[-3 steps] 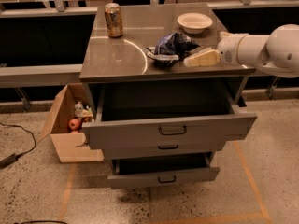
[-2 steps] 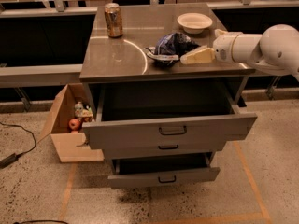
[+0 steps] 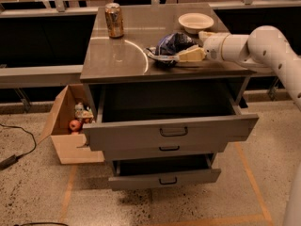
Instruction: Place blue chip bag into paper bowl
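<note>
The blue chip bag (image 3: 170, 44) lies crumpled on the metal cabinet top, right of centre, with a white patch along its lower edge. The paper bowl (image 3: 195, 21) stands empty just behind it and to the right, near the back edge. My gripper (image 3: 192, 46) reaches in from the right on a white arm and sits at the bag's right end. It is open. One pale finger (image 3: 190, 55) lies along the bag's front edge and touches it. The other shows behind the bag, near the bowl.
A gold-brown drink can (image 3: 114, 20) stands at the back left of the cabinet top (image 3: 122, 60). The top drawer (image 3: 169, 126) and a lower drawer (image 3: 164, 173) are pulled out. A cardboard box (image 3: 70, 131) with small items sits on the floor at the left.
My gripper has moved left along the cabinet top and closed in on the right end of the chip bag. The bag, bowl and can have not moved.
</note>
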`<state>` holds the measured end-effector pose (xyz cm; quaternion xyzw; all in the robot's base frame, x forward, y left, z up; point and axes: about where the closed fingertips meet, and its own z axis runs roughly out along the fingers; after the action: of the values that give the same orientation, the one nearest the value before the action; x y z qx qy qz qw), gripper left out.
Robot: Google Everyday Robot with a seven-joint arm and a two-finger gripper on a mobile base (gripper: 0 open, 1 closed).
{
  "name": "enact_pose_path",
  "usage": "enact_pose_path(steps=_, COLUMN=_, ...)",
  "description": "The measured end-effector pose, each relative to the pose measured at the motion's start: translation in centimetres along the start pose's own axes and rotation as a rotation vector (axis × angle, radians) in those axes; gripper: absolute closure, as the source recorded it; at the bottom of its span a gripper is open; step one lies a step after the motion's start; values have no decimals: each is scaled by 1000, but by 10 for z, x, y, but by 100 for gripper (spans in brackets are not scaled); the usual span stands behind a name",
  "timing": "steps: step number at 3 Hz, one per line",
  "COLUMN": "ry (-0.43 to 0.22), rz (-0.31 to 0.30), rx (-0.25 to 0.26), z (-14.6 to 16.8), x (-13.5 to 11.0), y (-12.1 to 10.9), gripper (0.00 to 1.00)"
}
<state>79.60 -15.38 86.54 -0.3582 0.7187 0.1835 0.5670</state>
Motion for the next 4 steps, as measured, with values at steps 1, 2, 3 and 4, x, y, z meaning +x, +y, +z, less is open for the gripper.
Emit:
enact_pose_path(steps=1, ry=-8, rz=-5, rx=-41, z=14, x=2, y=6, gripper=41)
enact_pose_path(steps=2, ry=-2, rz=-14, rx=-70, z=19, x=2, y=10, gripper=64)
enact_pose_path(steps=3, ry=-19, rz=-9, rx=-73, z=17, x=-15, y=8, gripper=87)
enact_pose_path(steps=4, ry=-91, rz=8, rx=-16, z=5, x=-64, y=-8, gripper=100)
